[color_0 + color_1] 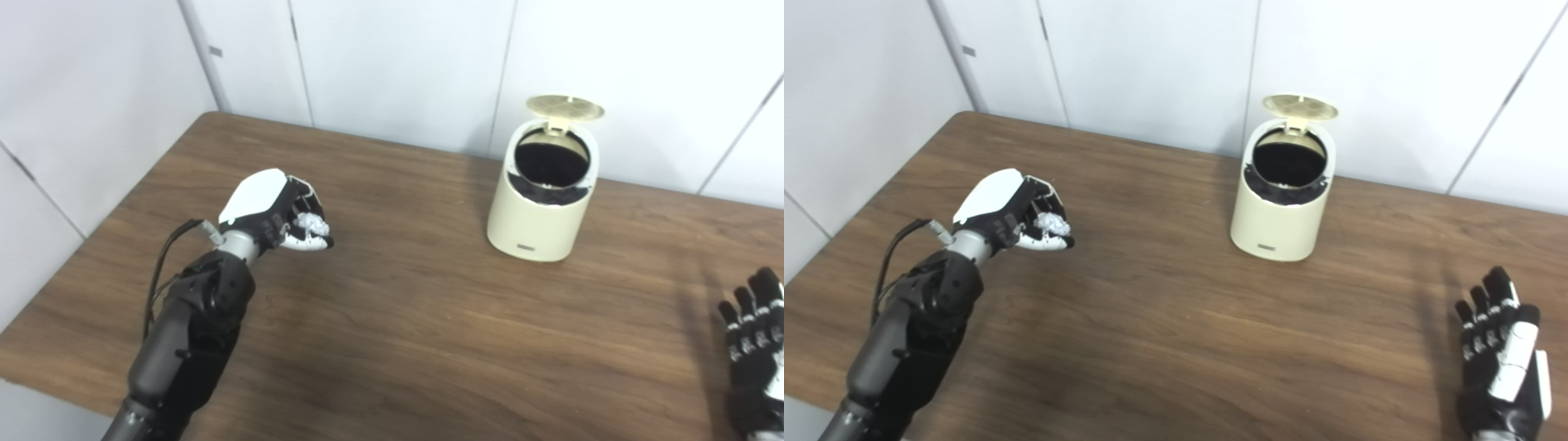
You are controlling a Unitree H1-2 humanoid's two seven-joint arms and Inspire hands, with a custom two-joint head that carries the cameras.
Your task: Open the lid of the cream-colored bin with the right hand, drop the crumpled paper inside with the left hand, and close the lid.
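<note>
1. One bin [1283,202] stands on the surface [1176,331], at about 2 o'clock from the middle, close to the far edge and the white wall [1151,67].
2. One lid [1300,106], hinged at the bin's back, stands tipped up and open; the dark mouth faces the cameras.
3. One paper [1052,224], a white crumpled wad, sits in the left hand [1020,211], at about 9 o'clock from the middle, well apart from the bin.
4. Two hands show. The left is clenched around the paper, fingers [1044,196] curled over it and the thumb under it, held above the wood.
5. The right hand [1500,349] is at about 4 o'clock, near the right edge of the picture, with fingers spread and nothing in it. It does not touch the wood.
6. One left arm [906,324], black and grey, comes up from the bottom left corner, with one cable [891,257] looping beside the wrist.
7. Edges: the surface's left edge runs diagonally from the far corner toward the near left, passing beside the left arm; the far edge meets the wall just behind the bin.
8. Open room: bare wood lies between the left hand and the bin, and across the whole near middle between the two hands.
</note>
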